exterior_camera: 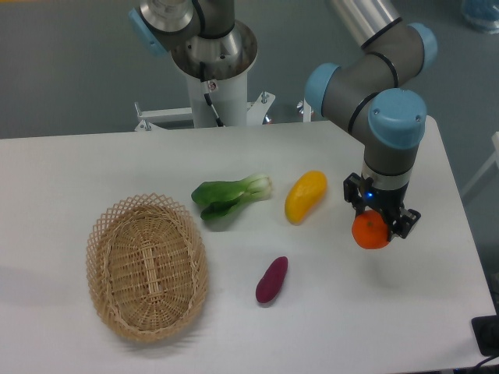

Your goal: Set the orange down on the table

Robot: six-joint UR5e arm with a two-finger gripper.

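Observation:
The orange (pixel 370 231) is a small round bright-orange fruit at the right side of the white table (pixel 405 312). My gripper (pixel 378 226) points straight down over it with its dark fingers on either side of the fruit, shut on it. The orange's lower half shows below the fingertips. It hangs well above the tabletop; a faint shadow lies beneath it.
A yellow mango-like fruit (pixel 305 195) lies just left of the gripper. A green bok choy (pixel 230 196) lies further left, a purple sweet potato (pixel 271 280) toward the front, and an oval wicker basket (pixel 146 266) at the left.

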